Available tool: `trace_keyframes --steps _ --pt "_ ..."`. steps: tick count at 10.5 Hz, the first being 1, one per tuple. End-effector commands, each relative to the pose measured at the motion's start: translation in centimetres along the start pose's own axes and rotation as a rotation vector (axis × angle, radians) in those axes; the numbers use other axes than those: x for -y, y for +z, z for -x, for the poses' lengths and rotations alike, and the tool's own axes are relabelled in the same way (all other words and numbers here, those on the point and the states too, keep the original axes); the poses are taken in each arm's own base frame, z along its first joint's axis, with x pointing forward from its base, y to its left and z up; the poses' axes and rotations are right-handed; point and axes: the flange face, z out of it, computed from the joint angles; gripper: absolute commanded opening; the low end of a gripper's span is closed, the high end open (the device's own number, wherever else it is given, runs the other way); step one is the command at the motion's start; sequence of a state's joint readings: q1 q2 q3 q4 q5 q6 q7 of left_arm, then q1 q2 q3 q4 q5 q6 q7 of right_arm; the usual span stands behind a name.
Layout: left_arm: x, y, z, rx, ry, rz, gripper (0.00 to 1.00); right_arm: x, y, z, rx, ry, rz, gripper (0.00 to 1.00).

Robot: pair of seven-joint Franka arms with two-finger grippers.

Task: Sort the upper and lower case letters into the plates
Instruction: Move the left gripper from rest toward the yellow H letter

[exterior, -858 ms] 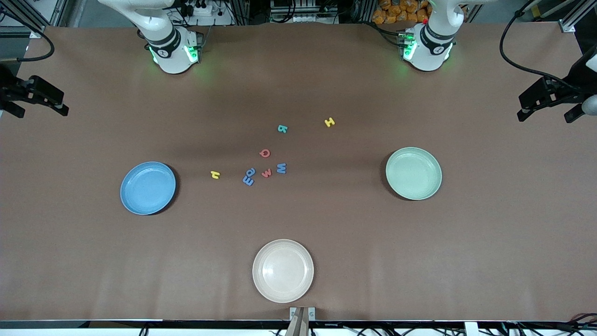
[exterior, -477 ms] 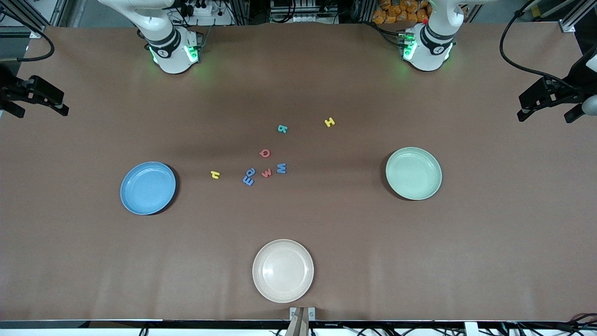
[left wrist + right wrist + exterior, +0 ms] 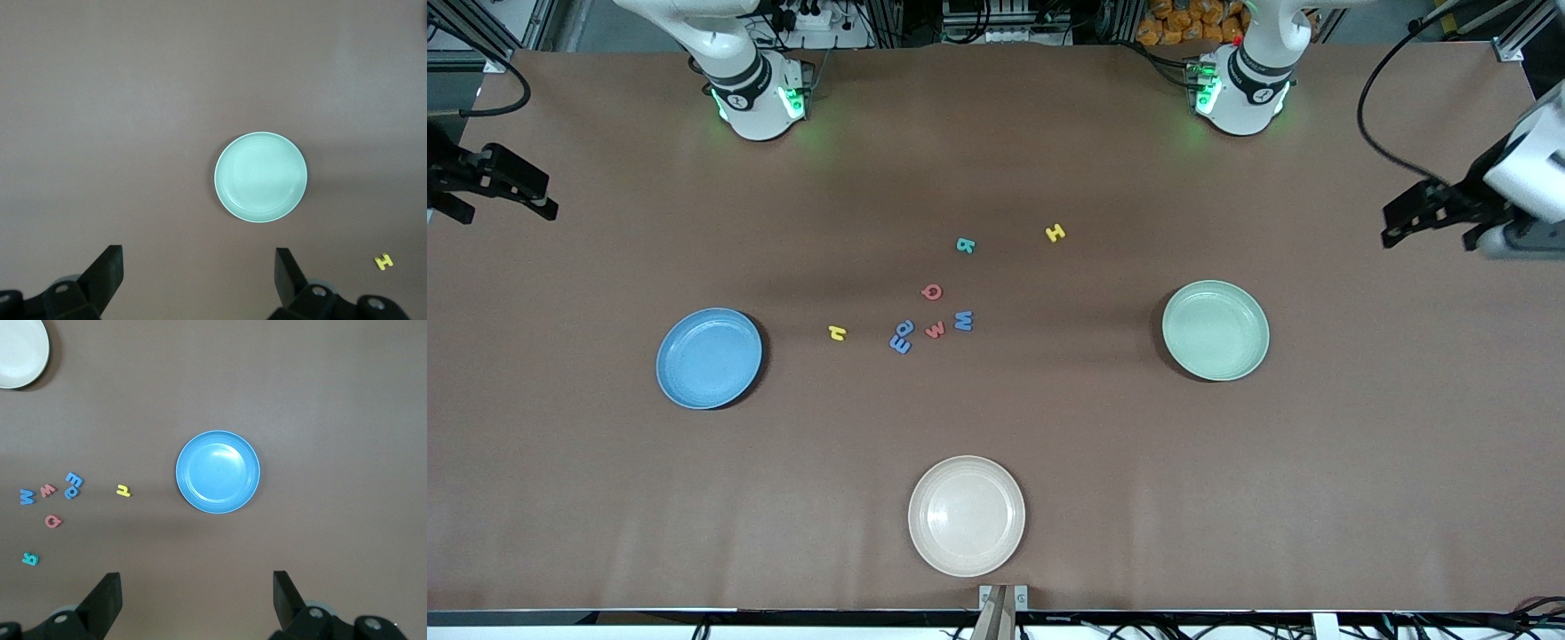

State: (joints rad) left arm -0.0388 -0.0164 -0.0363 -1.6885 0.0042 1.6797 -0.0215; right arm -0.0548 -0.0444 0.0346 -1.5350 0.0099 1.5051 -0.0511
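Several small letters lie mid-table: a yellow H point(image 3: 1055, 233), a teal one point(image 3: 965, 244), a red Q point(image 3: 931, 291), a blue W point(image 3: 963, 321), a red w point(image 3: 935, 330), a blue pair point(image 3: 902, 337) and a yellow n point(image 3: 837, 332). The blue plate point(image 3: 709, 357) sits toward the right arm's end, the mint plate point(image 3: 1215, 330) toward the left arm's end. Both are empty. My left gripper point(image 3: 1430, 233) hangs open over bare table at its end, high above the mint plate point(image 3: 261, 177). My right gripper point(image 3: 507, 216) waits open at its end, looking down on the blue plate point(image 3: 218, 472).
A cream plate point(image 3: 966, 515), also empty, lies near the table's front edge, nearer the front camera than the letters. Brown table surface stretches between the plates and around the letter cluster. Cables and stands line the table's ends.
My left gripper has shifted a little inward from the table's end toward the mint plate. The right arm, the letters and the plates have not moved.
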Motion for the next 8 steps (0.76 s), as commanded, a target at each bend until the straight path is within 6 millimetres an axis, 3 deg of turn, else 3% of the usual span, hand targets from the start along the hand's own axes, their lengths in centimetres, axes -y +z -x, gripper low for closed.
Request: trace_keyframes --steps 1,2,4,8 --pt "-0.1 4.5 0.3 0.013 -0.005 0.015 1.0 0.0 -0.5 0.3 0.0 0.0 -0.017 1.0" --pt "-0.9 6.4 0.1 0.024 0.001 0.021 1.0 0.0 -0.5 0.3 0.001 0.002 -0.017 1.0" --pt "-5.0 8.7 -0.5 0.053 -0.023 0.041 1.0 0.0 -0.5 0.3 -0.002 0.0 -0.017 1.0" --pt "-15.9 10.6 0.4 0.058 -0.092 0.048 1.0 0.1 -0.5 0.3 0.0 0.0 -0.017 1.0"
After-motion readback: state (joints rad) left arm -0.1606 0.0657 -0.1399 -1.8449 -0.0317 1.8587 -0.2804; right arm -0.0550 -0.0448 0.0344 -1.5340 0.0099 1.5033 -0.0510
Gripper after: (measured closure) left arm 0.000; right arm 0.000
